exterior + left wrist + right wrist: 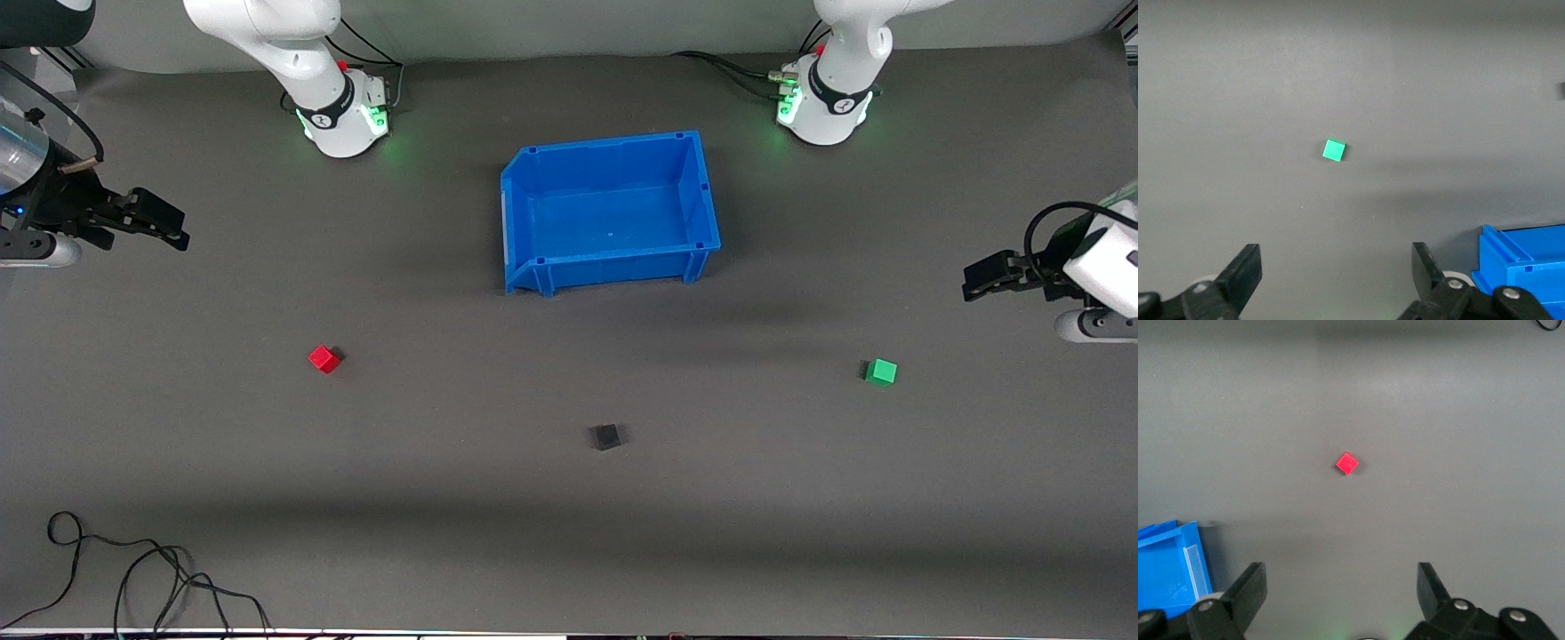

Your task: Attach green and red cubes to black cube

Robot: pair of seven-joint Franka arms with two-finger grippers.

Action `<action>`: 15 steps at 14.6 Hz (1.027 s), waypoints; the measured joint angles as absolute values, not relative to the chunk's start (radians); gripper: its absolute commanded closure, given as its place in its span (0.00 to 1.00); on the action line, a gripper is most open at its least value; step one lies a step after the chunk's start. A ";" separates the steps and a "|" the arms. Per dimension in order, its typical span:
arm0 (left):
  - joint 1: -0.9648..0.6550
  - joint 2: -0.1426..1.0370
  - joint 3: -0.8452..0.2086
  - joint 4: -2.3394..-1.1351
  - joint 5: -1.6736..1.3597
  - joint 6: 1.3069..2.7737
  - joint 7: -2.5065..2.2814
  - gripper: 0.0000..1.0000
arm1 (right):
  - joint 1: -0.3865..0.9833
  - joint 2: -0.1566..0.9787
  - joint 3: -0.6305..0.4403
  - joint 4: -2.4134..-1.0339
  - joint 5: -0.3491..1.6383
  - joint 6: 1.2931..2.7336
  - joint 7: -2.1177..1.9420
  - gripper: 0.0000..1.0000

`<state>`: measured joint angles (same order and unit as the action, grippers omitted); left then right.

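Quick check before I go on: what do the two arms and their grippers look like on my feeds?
Both arms have glossy white shells with black joint bands and green lights at the bases. Black cables run to each base. The left gripper and right gripper are black, each with two flat, wedge-shaped fingers held by silver screws.

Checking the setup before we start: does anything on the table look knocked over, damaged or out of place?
Nothing stands out. The red cube, green cube and black cube sit apart on the mat, intact. The blue bin stands upright. Both pincers, left and right, wait open above the mat.

red cube [324, 358], black cube [607, 436], green cube [881, 372]
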<state>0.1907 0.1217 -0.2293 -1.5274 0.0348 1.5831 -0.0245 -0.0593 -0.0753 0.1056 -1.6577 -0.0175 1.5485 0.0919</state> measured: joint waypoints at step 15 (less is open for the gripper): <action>0.001 0.104 -0.029 -1.538 0.035 1.585 -0.017 0.00 | -0.041 -0.023 0.035 -1.638 0.074 1.549 0.139 0.00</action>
